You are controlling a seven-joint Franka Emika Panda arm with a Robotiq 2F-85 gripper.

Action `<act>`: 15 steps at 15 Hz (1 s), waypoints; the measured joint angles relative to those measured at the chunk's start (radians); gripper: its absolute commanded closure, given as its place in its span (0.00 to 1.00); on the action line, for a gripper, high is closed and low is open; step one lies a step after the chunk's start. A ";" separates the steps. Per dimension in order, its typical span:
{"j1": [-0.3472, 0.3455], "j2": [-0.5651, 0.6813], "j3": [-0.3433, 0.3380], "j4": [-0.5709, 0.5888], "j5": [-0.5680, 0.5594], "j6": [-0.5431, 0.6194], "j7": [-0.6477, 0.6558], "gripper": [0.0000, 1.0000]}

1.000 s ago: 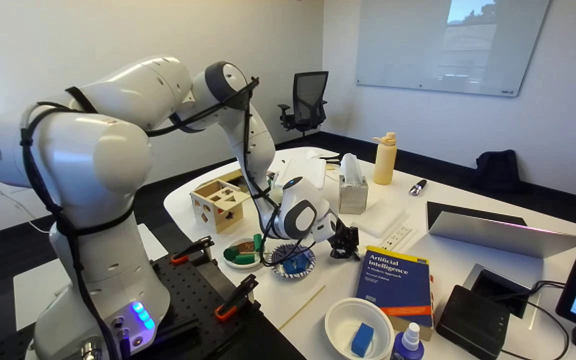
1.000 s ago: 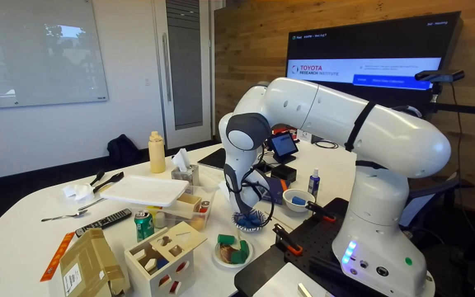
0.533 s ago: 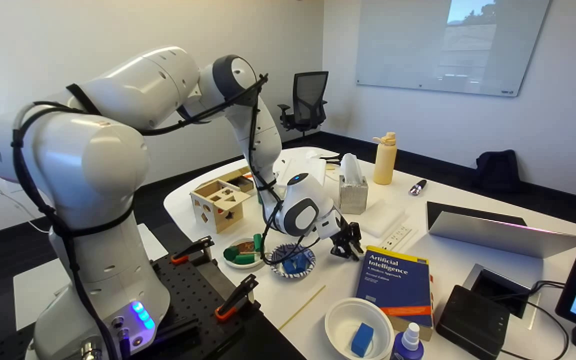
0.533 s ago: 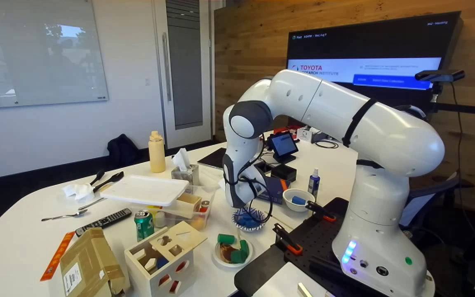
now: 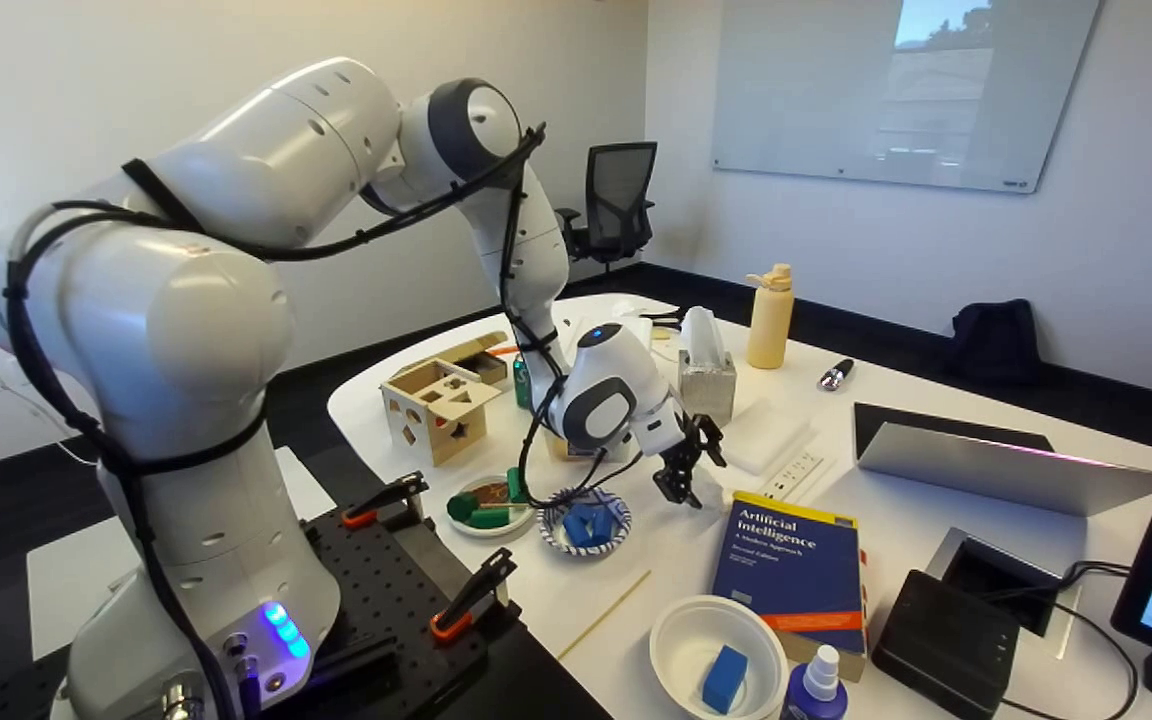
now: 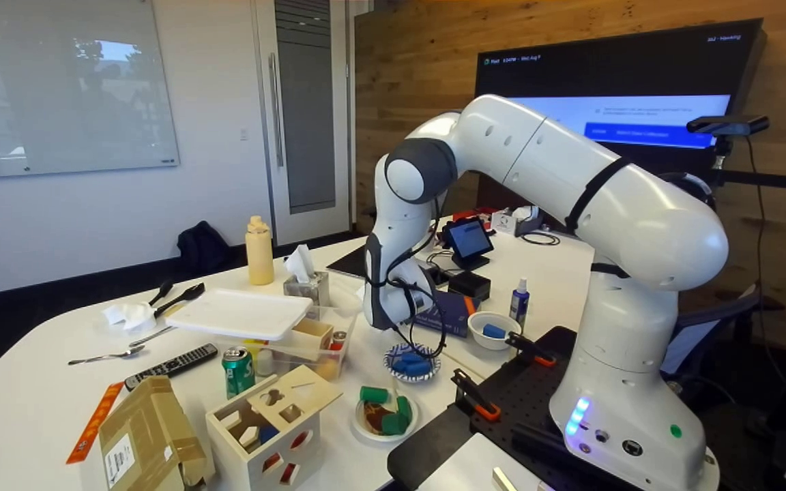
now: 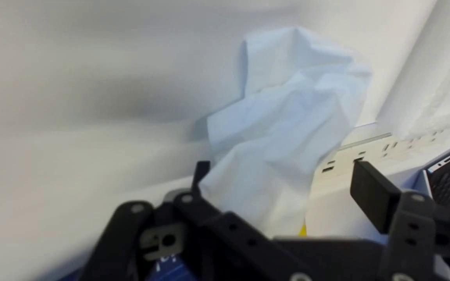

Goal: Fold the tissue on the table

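1. We see the black two-fingered claw (image 7: 286, 179) unclenched, its jaws standing wide apart.
2. Beneath it, we find the crumpled, thin white paper tissue (image 7: 287, 125) lying on the broad white-topped table (image 6: 31, 375).
3. Near the tissue, we spot a flat white power strip (image 7: 383, 151).

Black gripper (image 5: 706, 481), fingers spread, above white table (image 5: 671, 555), near blue textbook (image 5: 791, 560). Just beside textbook — white bowl (image 5: 684, 642), blue block (image 5: 725, 680) inside. Farther back — silver tissue box (image 5: 710, 385), yellow bottle (image 5: 770, 325), upright.
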 measured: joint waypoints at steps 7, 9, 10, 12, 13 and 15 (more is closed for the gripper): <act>-0.012 -0.209 0.002 -0.168 0.066 0.000 -0.178 0.00; -0.014 -0.257 0.003 -0.218 0.062 -0.001 -0.216 0.00; -0.014 -0.278 0.005 -0.240 0.062 -0.002 -0.239 0.00; -0.018 -0.315 0.015 -0.275 0.064 -0.004 -0.297 0.00; -0.022 -0.330 0.022 -0.289 0.065 -0.005 -0.324 0.00; -0.032 -0.357 0.037 -0.309 0.065 -0.006 -0.376 0.00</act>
